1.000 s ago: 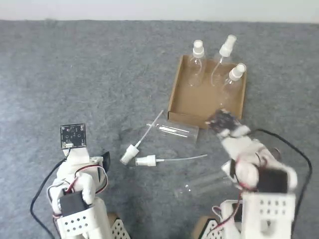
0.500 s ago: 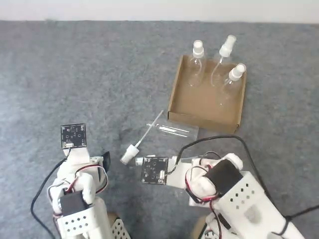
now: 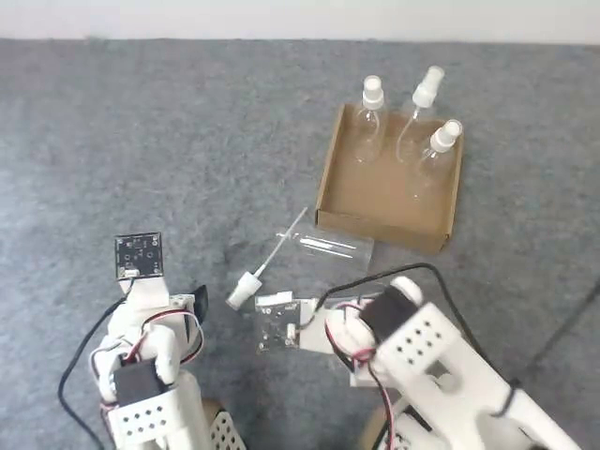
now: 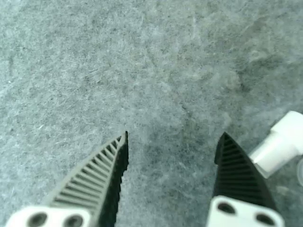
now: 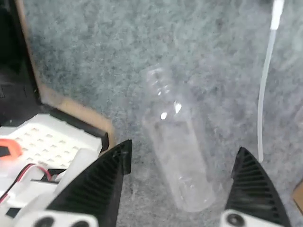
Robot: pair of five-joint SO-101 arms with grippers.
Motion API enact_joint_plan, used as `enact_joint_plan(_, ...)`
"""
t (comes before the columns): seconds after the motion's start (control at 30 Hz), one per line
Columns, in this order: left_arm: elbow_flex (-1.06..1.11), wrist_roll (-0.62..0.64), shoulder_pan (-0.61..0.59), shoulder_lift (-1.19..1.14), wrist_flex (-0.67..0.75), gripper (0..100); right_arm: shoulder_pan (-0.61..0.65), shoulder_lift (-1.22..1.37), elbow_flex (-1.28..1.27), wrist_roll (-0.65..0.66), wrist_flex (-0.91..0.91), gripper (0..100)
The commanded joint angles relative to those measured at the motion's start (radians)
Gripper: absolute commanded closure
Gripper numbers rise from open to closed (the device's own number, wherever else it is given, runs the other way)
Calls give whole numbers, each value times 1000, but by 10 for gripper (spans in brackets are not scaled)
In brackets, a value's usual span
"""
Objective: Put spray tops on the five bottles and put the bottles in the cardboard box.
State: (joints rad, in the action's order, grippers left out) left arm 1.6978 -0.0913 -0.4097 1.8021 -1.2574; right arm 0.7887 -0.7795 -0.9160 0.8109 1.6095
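Three clear bottles with white spray tops (image 3: 372, 92) stand in the cardboard box (image 3: 375, 202) at the back right. A bare clear bottle (image 3: 328, 247) lies just in front of the box. One loose spray top (image 3: 246, 289) with a long tube lies left of it, and shows as a white spray top (image 4: 279, 144) beside my open left gripper (image 4: 175, 136). My right gripper (image 5: 184, 147) is open, low over another bare bottle (image 5: 177, 161) lying on the carpet. A second spray top (image 3: 275, 300) peeks out by the right arm's camera board.
Grey carpet covers the table. A thin tube (image 5: 265, 80) lies beside the bottle under my right gripper. An arm's white perforated base (image 5: 52, 142) sits close on its other side. The left arm (image 3: 141, 347) rests folded at the near left.
The right arm has swung from beside the box's front edge over to the left and down near the loose spray tops. The left arm has not moved.
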Motion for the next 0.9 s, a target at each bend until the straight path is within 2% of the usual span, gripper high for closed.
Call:
enact_joint_plan(0.0,-13,9,-5,18,-5,731,7,105,2,11,-94,709)
enact_joint_plan(0.57,-13,9,-5,18,-5,731,7,156,-239,12,-417,712)
enact_joint_plan(0.73,-13,9,-5,18,-5,731,5,156,-290,3,-489,829)
enact_joint_plan(0.87,-13,9,-5,18,-5,731,5,143,-292,-72,-512,913)
